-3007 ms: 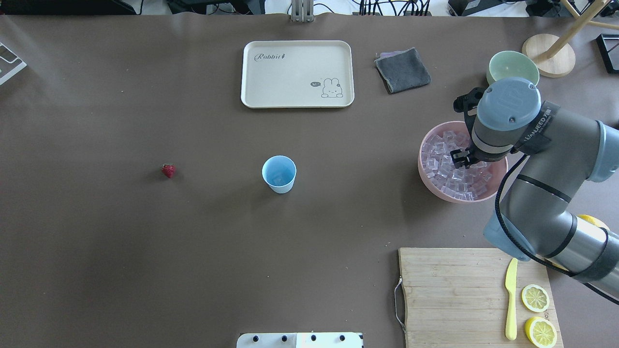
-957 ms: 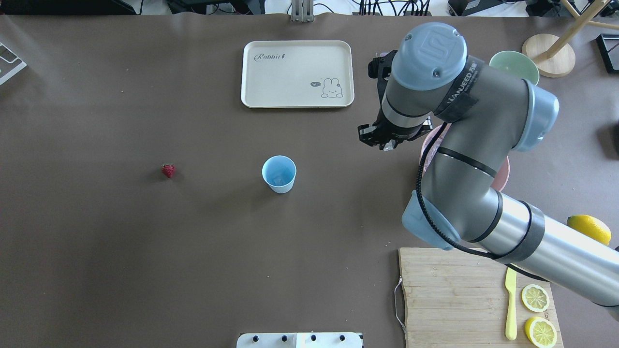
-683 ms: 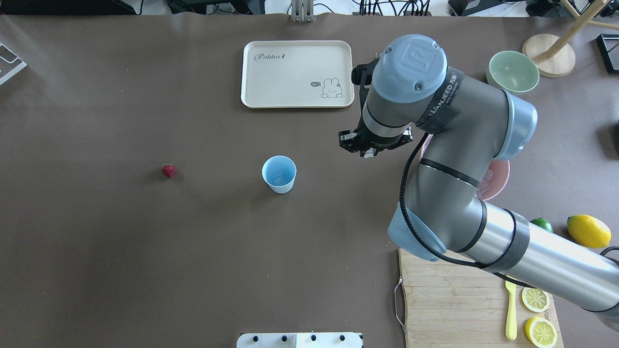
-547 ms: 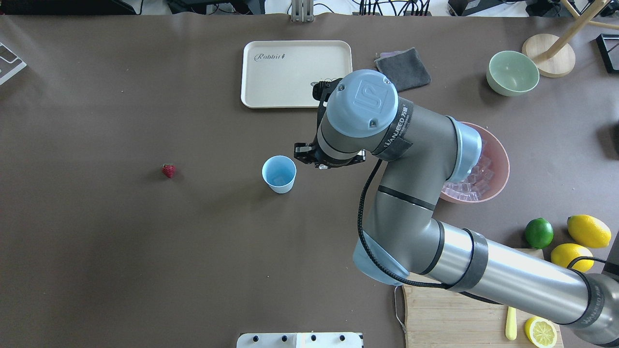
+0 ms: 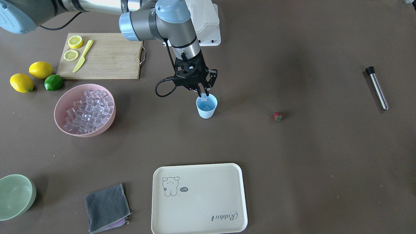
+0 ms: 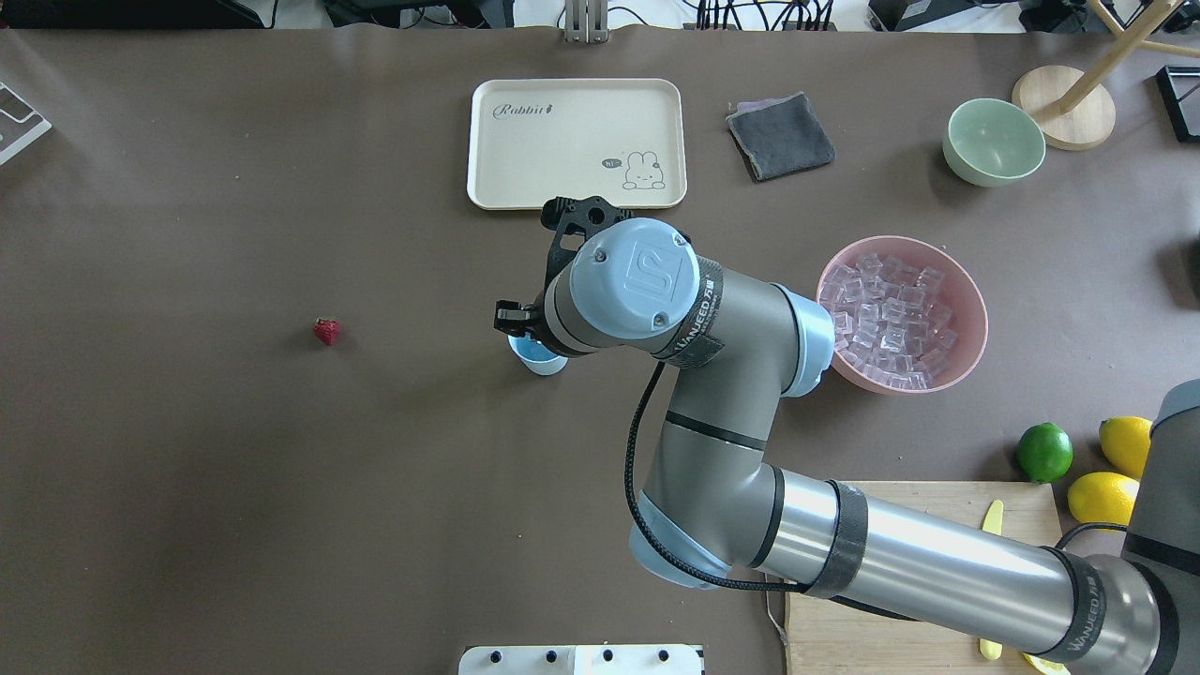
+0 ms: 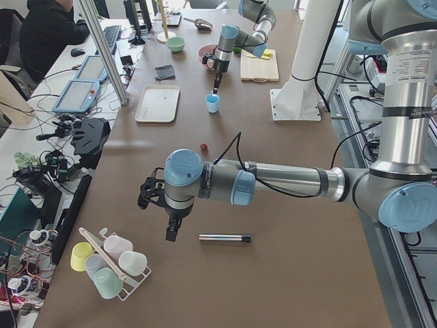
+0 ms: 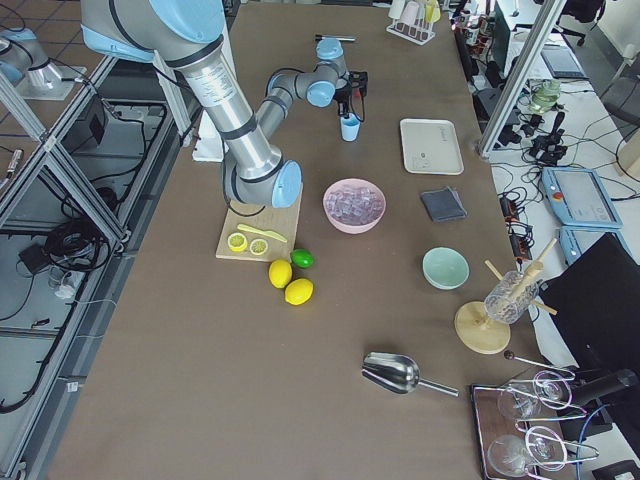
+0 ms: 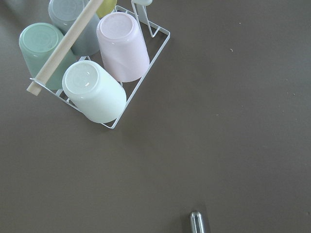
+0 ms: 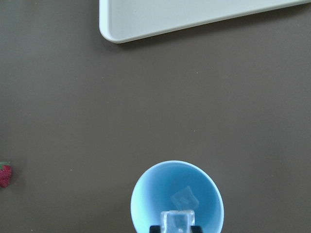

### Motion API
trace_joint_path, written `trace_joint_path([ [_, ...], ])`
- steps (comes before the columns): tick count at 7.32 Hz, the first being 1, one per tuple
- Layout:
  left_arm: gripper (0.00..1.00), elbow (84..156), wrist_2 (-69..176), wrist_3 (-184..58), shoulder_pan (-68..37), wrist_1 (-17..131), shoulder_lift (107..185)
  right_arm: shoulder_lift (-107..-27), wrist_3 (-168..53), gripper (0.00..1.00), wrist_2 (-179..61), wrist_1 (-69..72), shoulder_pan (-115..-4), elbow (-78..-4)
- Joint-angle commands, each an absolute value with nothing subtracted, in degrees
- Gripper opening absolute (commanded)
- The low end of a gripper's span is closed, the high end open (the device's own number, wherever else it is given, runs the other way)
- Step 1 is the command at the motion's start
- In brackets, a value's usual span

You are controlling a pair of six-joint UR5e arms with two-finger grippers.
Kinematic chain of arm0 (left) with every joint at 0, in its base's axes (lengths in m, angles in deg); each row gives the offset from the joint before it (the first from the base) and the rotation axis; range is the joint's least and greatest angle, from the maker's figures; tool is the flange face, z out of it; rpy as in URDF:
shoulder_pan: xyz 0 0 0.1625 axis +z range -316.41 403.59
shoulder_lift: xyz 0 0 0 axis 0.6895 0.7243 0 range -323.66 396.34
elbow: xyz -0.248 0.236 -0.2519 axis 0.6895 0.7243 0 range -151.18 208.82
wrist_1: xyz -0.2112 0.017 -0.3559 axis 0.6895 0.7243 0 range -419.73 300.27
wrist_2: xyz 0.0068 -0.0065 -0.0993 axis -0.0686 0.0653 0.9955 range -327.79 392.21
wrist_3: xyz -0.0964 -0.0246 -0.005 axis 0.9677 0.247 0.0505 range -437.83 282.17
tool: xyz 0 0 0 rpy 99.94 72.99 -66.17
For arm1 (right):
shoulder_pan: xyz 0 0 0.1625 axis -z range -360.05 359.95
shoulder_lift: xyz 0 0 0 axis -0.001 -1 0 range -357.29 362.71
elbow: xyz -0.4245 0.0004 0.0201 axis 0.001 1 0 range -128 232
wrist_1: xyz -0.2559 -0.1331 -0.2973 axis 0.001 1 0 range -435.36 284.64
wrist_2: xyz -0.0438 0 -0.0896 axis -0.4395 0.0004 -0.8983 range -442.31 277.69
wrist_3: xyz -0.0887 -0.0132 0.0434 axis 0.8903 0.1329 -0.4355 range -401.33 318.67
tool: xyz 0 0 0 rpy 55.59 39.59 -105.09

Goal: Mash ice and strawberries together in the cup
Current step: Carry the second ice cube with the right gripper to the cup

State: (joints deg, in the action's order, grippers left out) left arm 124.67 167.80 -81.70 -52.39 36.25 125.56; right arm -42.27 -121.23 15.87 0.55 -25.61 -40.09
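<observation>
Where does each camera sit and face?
Front: across the table, facing the robot; right gripper holds ice over the cup.
Overhead: behind the robot, looking down; right arm over the cup.
Left side: table's left end; left arm nearest.
Right side: opposite end; right arm nearest.
Left wrist: down at racked cups.
Right wrist: down into the cup; strawberry shared with overhead.

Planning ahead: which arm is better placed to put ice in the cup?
Right: the right gripper holds an ice cube over the cup; the left gripper is far off, near the metal rod.
</observation>
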Motion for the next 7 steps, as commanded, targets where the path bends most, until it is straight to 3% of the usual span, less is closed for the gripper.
trace_joint_path([
  [1, 0.99, 124.3, 167.7, -81.7, -52.4, 36.2, 125.6, -41.9, -121.5, 0.29, 14.7, -0.2, -24.8, -39.7],
  [2, 0.99, 124.4, 167.7, -81.7, -52.4, 36.2, 125.6, -42.1, -121.3, 0.37, 14.7, -0.2, -24.8, -39.8],
  [3, 0.99, 124.3, 167.8, -81.7, -52.4, 36.2, 125.6, -42.0, -121.0, 0.71, 14.7, 0.0, -25.0, -39.8],
  [4, 0.99, 124.4, 167.8, -81.7, -52.4, 36.2, 125.6, -42.3, -121.0, 0.98, 14.8, 0.6, -25.4, -39.8],
  [6, 0.99, 124.4, 167.8, -81.8, -52.4, 36.2, 125.6, -42.5, -117.4, 0.99, 16.8, 9.1, -27.9, -41.6],
  [7, 0.99, 124.4, 167.8, -81.7, -52.4, 36.2, 125.5, -46.4, -113.7, 0.99, 19.4, 14.3, -30.0, -45.8],
])
